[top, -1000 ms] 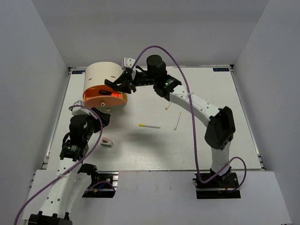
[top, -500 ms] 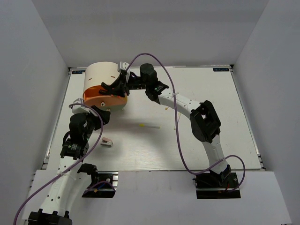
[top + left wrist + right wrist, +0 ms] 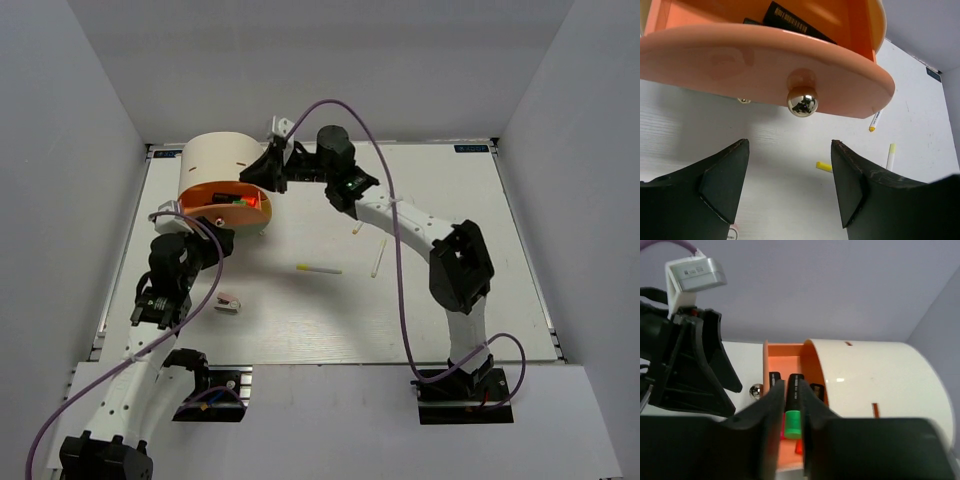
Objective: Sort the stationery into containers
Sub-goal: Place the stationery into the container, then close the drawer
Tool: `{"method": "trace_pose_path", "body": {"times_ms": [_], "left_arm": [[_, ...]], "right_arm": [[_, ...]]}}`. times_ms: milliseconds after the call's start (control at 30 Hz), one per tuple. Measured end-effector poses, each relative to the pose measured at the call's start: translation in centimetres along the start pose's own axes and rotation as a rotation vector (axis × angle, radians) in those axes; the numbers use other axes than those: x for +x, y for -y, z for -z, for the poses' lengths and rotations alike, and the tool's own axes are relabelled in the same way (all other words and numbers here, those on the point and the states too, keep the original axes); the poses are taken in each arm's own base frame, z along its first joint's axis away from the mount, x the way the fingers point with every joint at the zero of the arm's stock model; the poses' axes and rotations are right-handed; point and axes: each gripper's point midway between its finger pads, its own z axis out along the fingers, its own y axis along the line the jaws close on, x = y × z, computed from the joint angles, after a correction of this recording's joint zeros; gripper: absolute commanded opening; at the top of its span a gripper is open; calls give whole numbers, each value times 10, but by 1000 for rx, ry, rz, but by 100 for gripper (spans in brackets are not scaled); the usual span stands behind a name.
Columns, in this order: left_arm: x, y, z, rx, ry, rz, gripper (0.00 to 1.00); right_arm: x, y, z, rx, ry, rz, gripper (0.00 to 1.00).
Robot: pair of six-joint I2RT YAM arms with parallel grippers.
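Note:
The cream half-cylinder box (image 3: 215, 160) (image 3: 875, 385) stands at the far left with its orange drawer (image 3: 200, 197) (image 3: 765, 55) pulled out. Black markers lie in the drawer. One with a green end (image 3: 792, 422) shows through the narrow gap of my right gripper (image 3: 263, 174) (image 3: 790, 385), which hovers above the drawer's back edge holding nothing. My left gripper (image 3: 208, 238) (image 3: 790, 185) is open just below and in front of the drawer's shiny knob (image 3: 802, 100), not touching it. Three white-and-yellow pens (image 3: 318, 269) (image 3: 378, 258) (image 3: 358, 228) lie mid-table. The grey-and-pink piece (image 3: 229, 303) lies beside the left arm.
Grey walls close in the white table (image 3: 450, 300) on three sides. The right arm's purple cable (image 3: 385, 180) loops above the table's middle. Below the orange drawer a smaller knob (image 3: 744, 100) of another drawer shows.
My right gripper has drawn back from over the drawer toward the box's right side, and its jaws have narrowed. The green-ended marker stays in the drawer. The left gripper has barely moved.

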Motion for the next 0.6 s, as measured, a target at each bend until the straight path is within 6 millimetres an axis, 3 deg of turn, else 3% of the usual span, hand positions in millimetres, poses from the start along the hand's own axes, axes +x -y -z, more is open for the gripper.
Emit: {"method": "trace_pose_path", "body": {"times_ms": [67,167,267,333,433,600], "left_arm": [[-2,1,-2,1,2,-11,77],[-7,3,-6,5,11,-27,77],[-11,4,-9,7,20,-40,77],[-12,5,-11,7,25,-47,79],[-14,4,-15,5,32,-55,79],[-13,1,-23,-11,30,-59,79]], "right_arm": [[-15,4,10,33,4,12,10],[-30,14,31,98,-12,12,10],[-24,24,61,165,-58,-6,11],[-7,28,85,210,-104,-31,11],[41,27,126,276,-208,-99,12],[93,11,166,328,-321,-192,12]]}}
